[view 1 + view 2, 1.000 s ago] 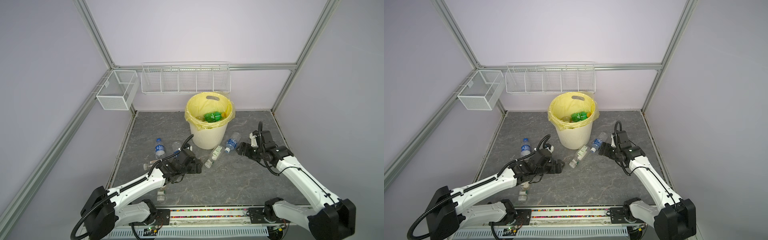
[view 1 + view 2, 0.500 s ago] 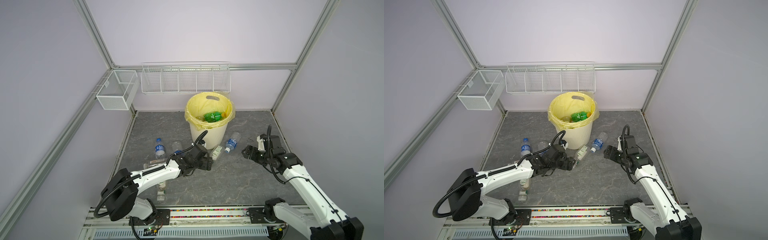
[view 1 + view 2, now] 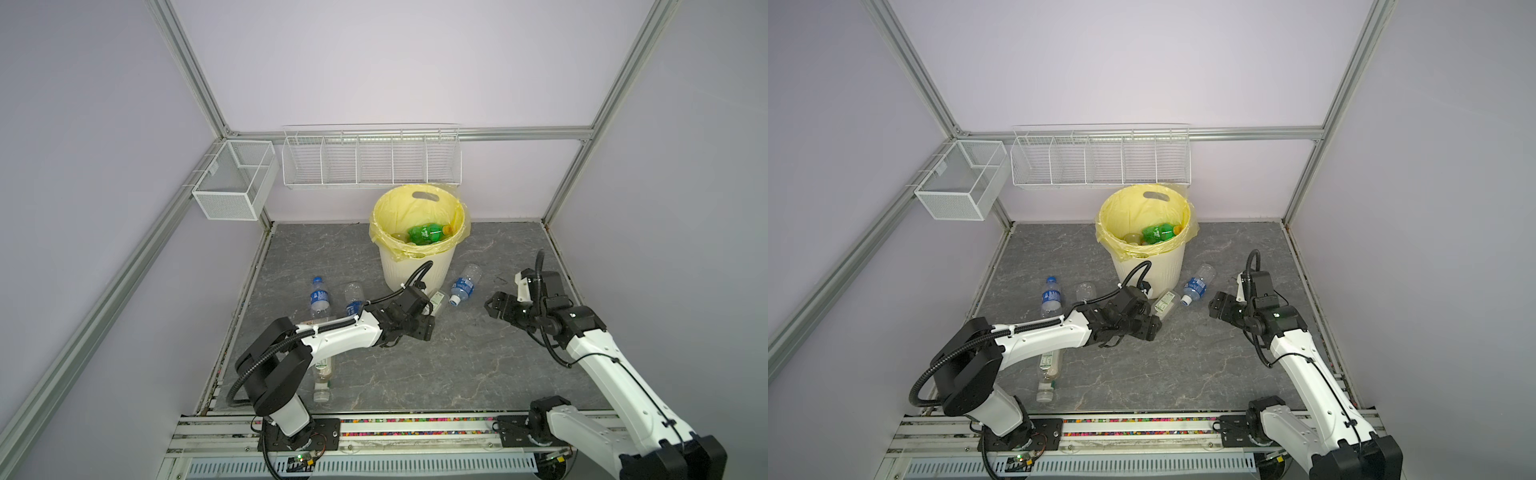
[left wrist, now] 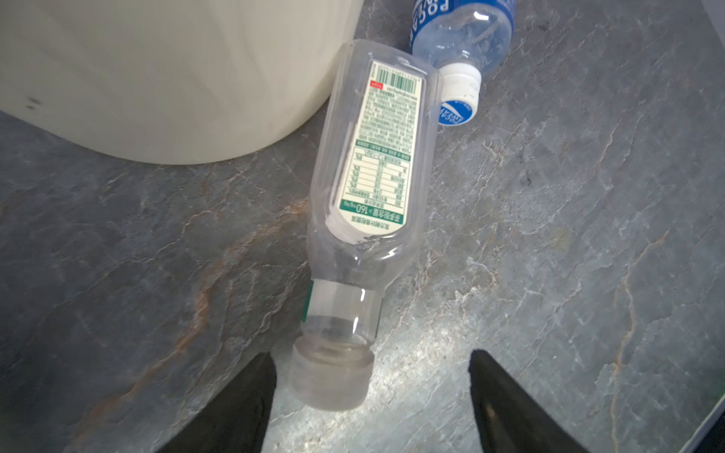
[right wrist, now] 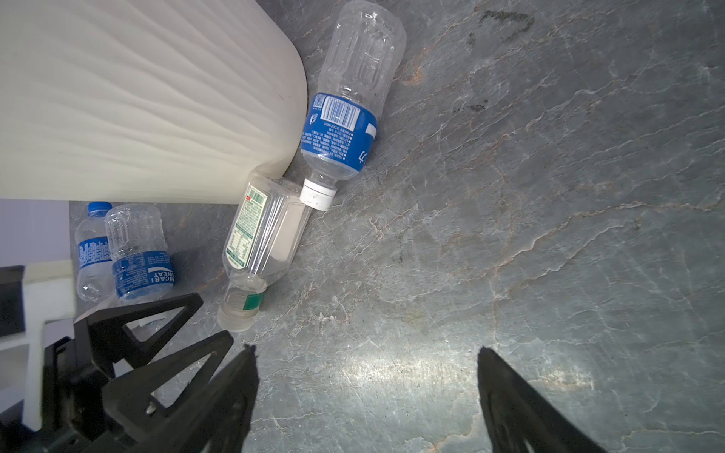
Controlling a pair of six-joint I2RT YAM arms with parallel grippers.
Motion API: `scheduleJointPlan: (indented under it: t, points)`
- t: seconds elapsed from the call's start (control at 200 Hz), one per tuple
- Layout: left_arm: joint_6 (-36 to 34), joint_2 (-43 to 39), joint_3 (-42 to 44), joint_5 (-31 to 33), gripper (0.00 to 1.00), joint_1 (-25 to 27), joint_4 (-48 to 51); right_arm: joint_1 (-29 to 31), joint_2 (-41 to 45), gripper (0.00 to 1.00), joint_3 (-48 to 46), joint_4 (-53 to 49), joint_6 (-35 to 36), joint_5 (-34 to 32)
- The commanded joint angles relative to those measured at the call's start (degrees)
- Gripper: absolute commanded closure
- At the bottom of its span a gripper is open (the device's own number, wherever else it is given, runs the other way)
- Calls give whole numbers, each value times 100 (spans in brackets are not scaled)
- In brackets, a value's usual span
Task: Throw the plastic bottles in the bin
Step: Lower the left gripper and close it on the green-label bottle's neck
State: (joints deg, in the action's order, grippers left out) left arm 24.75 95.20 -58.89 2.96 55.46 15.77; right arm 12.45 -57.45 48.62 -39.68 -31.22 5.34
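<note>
Cream-white and ribbed, the bin (image 3: 399,270) stands near the back of the grey marbled table (image 3: 457,374) in both top views. Its yellow liner (image 3: 399,216) holds a green bottle (image 3: 424,233) among others. At the bin's foot lies a green-labelled bottle (image 3: 437,300), with a blue-labelled bottle (image 3: 464,286) next to it. The left gripper (image 3: 428,327) sits low at the green-labelled bottle's cap end. The right gripper (image 3: 496,307) hangs apart to the right of both bottles, fingers spread. Left of the bin lie a blue-capped bottle (image 3: 319,297) and a clear ridged bottle (image 3: 353,296). A pale bottle (image 3: 1048,370) lies partly under the left arm near the front edge. White wire baskets (image 3: 1100,166) hang on the frame behind.

From the left wrist, the green-labelled bottle (image 4: 365,188) lies on its side, label up, its base near the bin wall (image 4: 157,78) and meeting the blue-labelled bottle's (image 4: 463,35) white cap. Its own cap lies between the left gripper's (image 4: 370,353) parted jaws, close to one finger and clear of the other; nothing is gripped.

From the right wrist, the right gripper's (image 5: 365,353) jaws stand wide over bare table. Ahead, the blue-labelled bottle (image 5: 345,117) and green-labelled bottle (image 5: 263,235) lie by the bin (image 5: 137,98), with the left gripper's fingers (image 5: 219,343) beside the latter's cap. Beyond are the blue-capped bottle (image 5: 92,243) and clear ridged bottle (image 5: 137,251).
</note>
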Motion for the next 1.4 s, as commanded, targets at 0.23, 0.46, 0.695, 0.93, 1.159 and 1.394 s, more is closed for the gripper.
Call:
scheduleJointPlan:
  t: [0.23,0.46,0.695,0.93,1.159,1.394]
  points:
    - [-94,485,-509,77,27,35,268,-30,85,12,17,-222,151,-42]
    - [-58,743,-571,68,30,35,266,-32,109,11,32,-224,160,-25]
    - [-15,860,-545,160,32,35,272,-199,94,11,36,-199,135,-16]
    - [-6,922,-523,248,35,35,251,-208,86,11,39,-152,99,25]
    - [64,982,-562,318,38,30,264,-216,119,11,77,-198,104,6]
    - [110,1031,-535,429,45,35,260,-217,186,11,29,-217,116,-33]
